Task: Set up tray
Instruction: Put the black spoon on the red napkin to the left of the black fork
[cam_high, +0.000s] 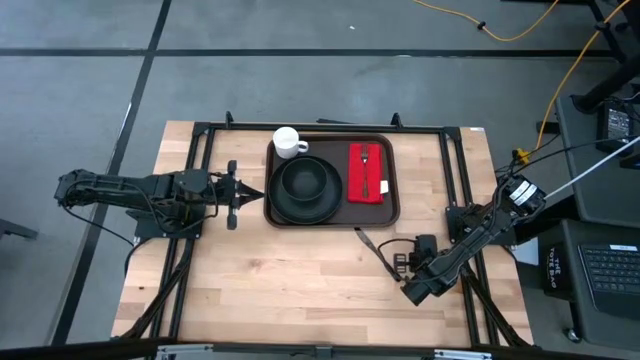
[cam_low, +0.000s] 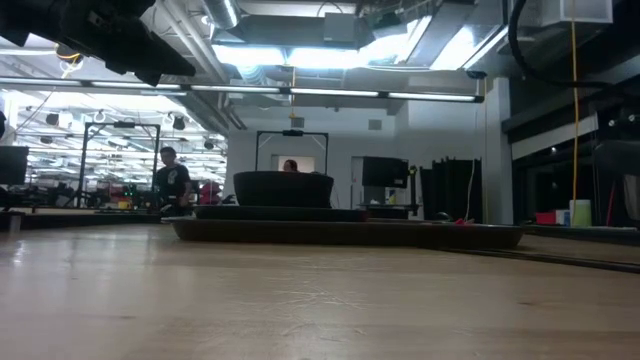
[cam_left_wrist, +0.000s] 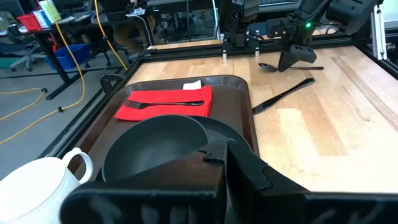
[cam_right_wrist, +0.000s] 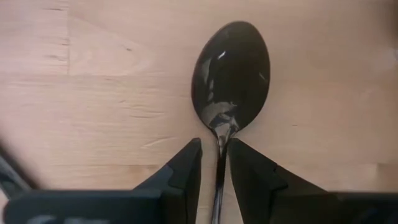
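Right gripper (cam_right_wrist: 214, 163) straddles the neck of a dark spoon (cam_right_wrist: 231, 74), bowl flat on the table (cam_high: 300, 290) ahead of the fingers. Knife (cam_high: 372, 247) just beside it; tray (cam_high: 392, 200) beyond. Thin handle: spoon may swivel or slip on lifting. Left gripper (cam_high: 243, 193) shut, beside the tray's left side.
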